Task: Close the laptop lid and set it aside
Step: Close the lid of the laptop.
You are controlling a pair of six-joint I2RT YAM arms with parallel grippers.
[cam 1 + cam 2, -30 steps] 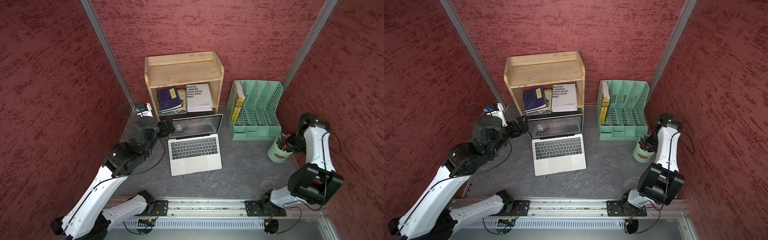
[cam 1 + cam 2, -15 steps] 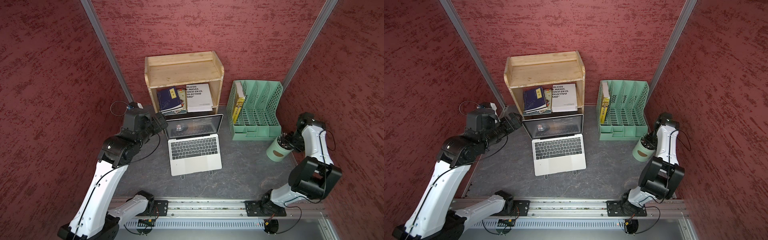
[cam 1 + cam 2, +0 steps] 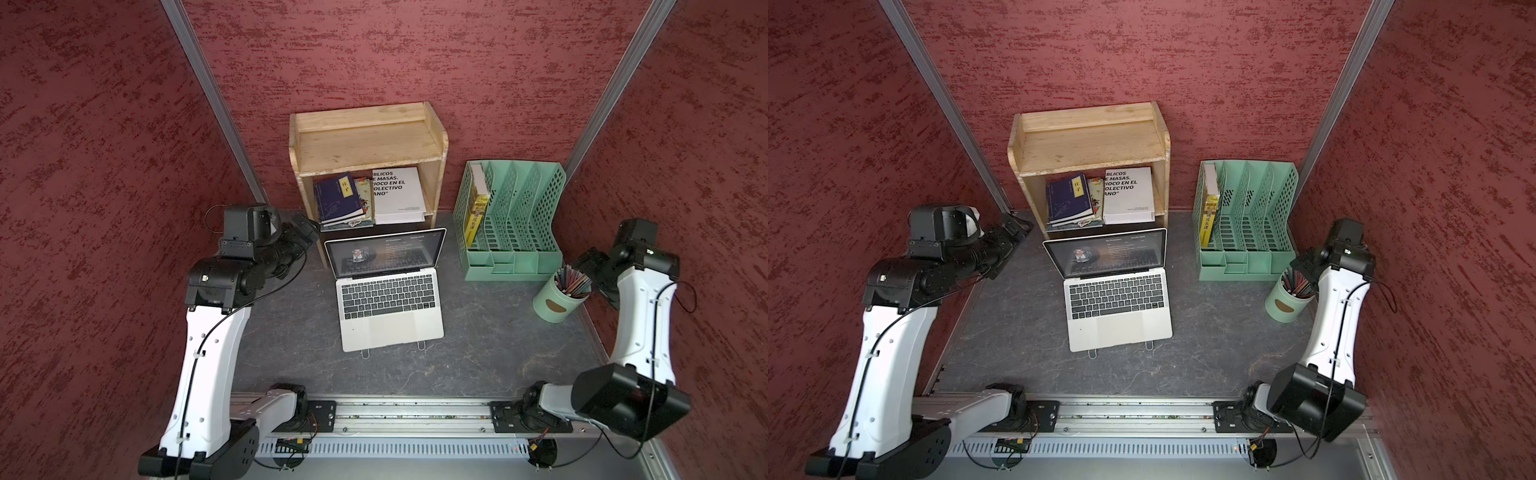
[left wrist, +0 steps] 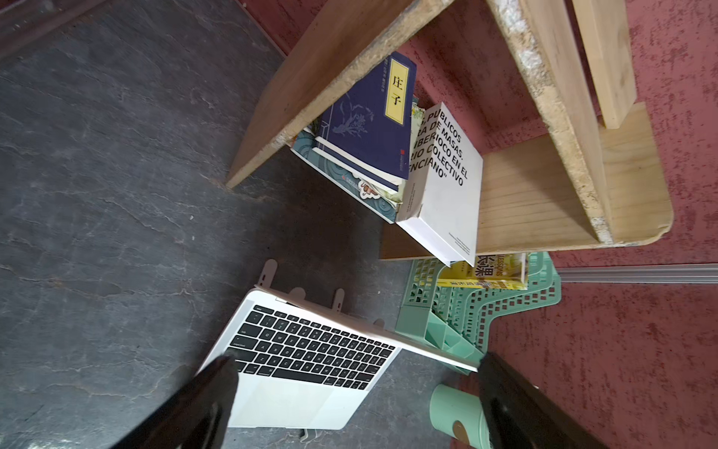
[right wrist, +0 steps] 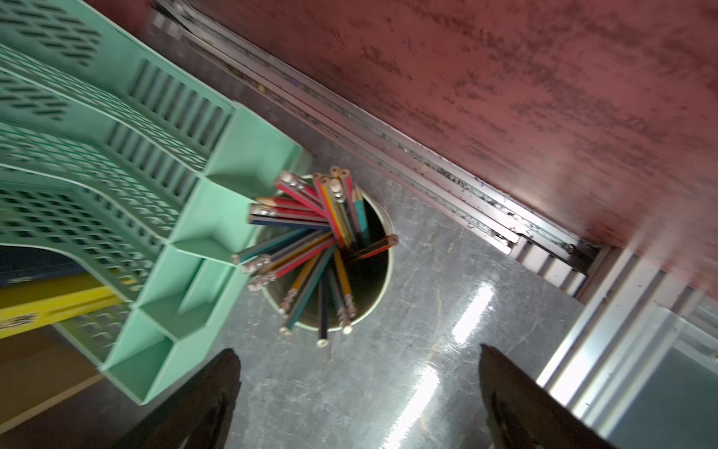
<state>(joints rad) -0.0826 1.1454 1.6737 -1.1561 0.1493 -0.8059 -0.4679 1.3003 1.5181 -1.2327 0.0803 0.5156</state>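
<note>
In both top views the laptop sits open on its stand mid-table, with the laptop lid upright before the wooden shelf. The left gripper hovers near the lid's corner, not touching. An off-centre push might skid the laptop off the stand. Left wrist view: jaws spread wide, empty; the lid shows only edge-on. Right wrist view, blurred: the right gripper gapes empty by the pencil cup.

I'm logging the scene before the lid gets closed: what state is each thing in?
Thin silver-white laptop: open, powered on.
Laptop lid: raised, ungripped.
Left gripper: open, empty.
Right gripper: open, empty.
Mint-green cylindrical pencil cup: upright, holding pencils.
Mint-green plastic file rack: upright, holding a yellow book.
</note>
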